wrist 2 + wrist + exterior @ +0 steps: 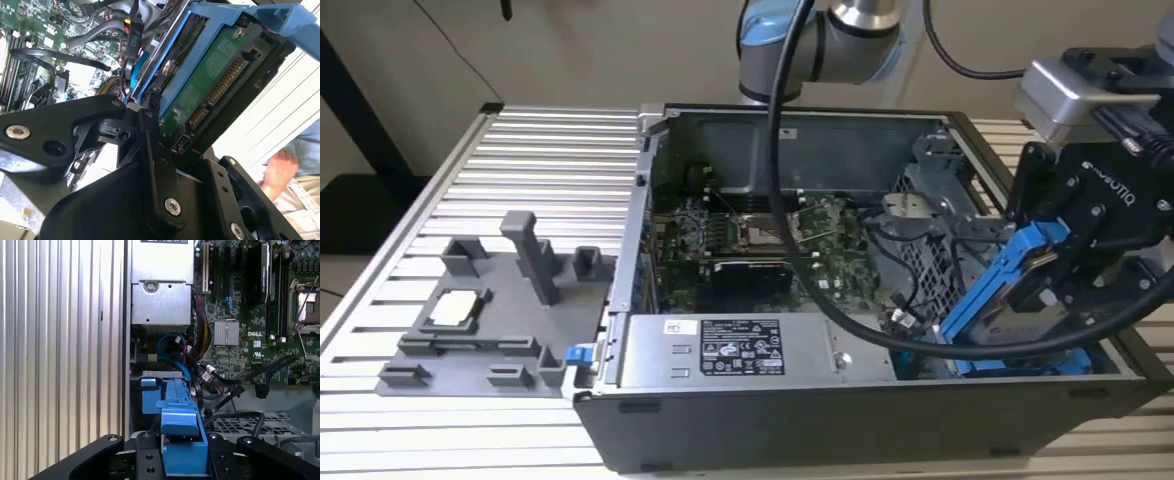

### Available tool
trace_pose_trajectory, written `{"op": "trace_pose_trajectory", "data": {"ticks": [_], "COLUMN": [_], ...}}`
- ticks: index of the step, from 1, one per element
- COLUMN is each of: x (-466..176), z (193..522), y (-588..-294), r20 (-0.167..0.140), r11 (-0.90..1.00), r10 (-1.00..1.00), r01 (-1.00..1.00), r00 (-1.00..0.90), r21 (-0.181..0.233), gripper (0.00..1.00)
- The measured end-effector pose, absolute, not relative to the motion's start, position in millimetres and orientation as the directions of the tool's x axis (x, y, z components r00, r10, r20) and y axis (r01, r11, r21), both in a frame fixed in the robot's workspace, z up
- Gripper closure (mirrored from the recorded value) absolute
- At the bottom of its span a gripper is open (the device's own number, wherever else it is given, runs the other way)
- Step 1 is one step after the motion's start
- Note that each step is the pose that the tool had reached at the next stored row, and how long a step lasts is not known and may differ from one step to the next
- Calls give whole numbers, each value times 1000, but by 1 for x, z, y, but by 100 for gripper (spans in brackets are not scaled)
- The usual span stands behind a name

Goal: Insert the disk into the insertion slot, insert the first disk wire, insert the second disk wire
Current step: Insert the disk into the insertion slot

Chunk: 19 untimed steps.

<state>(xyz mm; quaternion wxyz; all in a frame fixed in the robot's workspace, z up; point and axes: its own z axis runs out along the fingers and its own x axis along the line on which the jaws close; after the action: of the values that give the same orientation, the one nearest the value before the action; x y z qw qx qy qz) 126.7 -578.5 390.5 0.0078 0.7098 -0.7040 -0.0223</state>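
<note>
The disk (1003,285), a drive in a bright blue carrier, hangs tilted over the open computer case at the exterior view's right. My gripper (1067,275) is shut on it. In the second wrist view the disk's green circuit side and connector pins (215,85) sit between the black fingers (152,150). The first wrist view looks along the blue carrier edge (177,415). The insertion slot (927,250), a grey bay with a perforated wall, lies just beside and below the disk. Loose cables (210,375) lie near it; I cannot tell which are the disk wires.
A grey power supply box (720,350) sits at the case's front and the motherboard (747,240) behind it. A grey fixture (494,300) stands on the slatted table (534,150) at the exterior view's left. A person's hand (277,170) shows beyond the case.
</note>
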Motion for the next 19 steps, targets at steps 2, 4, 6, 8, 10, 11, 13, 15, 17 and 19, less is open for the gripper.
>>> {"op": "trace_pose_trajectory", "data": {"ticks": [2, 4, 6, 8, 10, 11, 13, 15, 17, 19], "x": [127, 127, 127, 127, 127, 127, 127, 127, 127, 127], "z": [387, 383, 380, 376, 372, 371, 369, 369, 369, 369], "y": [-578, -578, -578, -578, -578, -578, -578, -579, -579, -578], "r20": [-21, -21, -21, -21, -21, -21, -21, -21, -21, -20], "r11": [-8, -8, -8, -7, -7, -7, -7, -7, -7, -7], "r10": [-1000, -1000, -1000, -1000, -1000, -1000, -1000, -1000, -1000, -1000], "r01": [-999, -999, -999, -999, -999, -999, -999, -999, -999, -999], "r00": [7, 7, 7, 6, 6, 6, 6, 6, 6, 6], "r21": [42, 42, 42, 42, 42, 42, 41, 41, 41, 41], "gripper": [67, 67, 67, 67, 67, 67, 67, 67, 67, 65]}}
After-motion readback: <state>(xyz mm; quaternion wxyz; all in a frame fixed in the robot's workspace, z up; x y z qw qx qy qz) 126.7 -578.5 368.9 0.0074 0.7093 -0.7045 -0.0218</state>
